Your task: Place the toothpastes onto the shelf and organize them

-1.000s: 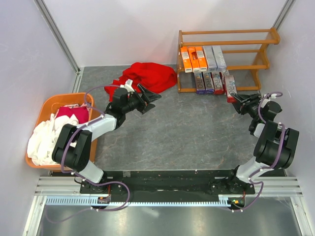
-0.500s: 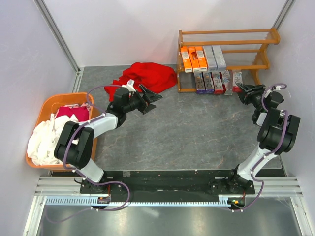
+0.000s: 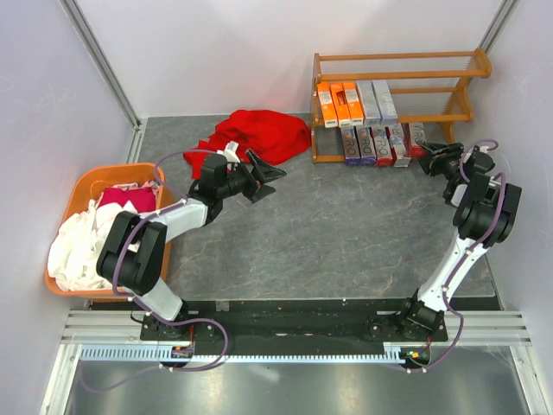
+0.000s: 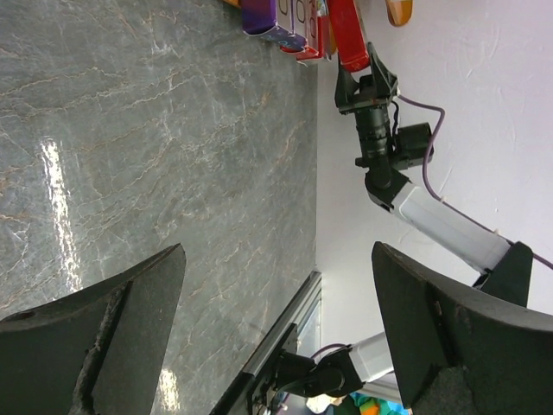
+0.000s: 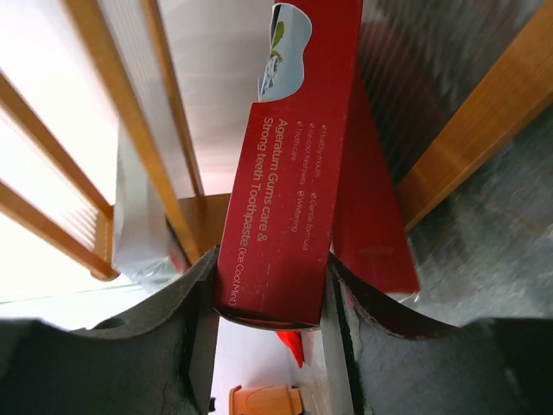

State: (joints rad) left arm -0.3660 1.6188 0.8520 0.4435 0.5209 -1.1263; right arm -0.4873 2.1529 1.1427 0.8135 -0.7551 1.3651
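Since a second ago the right arm has moved down and in toward the shelf (image 3: pixel 397 58). The red toothpaste box (image 3: pixel 417 138) was then held tilted above the bench (image 3: pixel 346 233), just off the end of the bottom row. It now stands in line with that row, at its right end. Left arm: no change over the same interval.

Right tool (image 3: pixel 430 156): narrowly parted, with both fingers (image 5: pixel 194 320) pressed against the long sides of the red toothpaste box near its closer end. In the wrist view the box runs away from the tool between the wooden rails of the shelf, with white lettering on its upper face. I cannot tell whether it rests fully on the slats.

Shelf: at the far right of the bench, near the back wall.
- Middle tier: three orange toothpaste boxes (image 3: pixel 339 103) side by side, then two silver-grey toothpaste boxes (image 3: pixel 378 101), all packed together.
- Bottom tier, left to right: two dark purple boxes (image 3: pixel 357 143), a red one, a silver one, then the held box.

Left tool (image 3: pixel 272 180): fingers spread wide with nothing between them. It hangs over bare bench just beside the red cloth (image 3: pixel 259 134).

Orange basket (image 3: pixel 82 181): at the left edge of the bench, holding white and red fabric.
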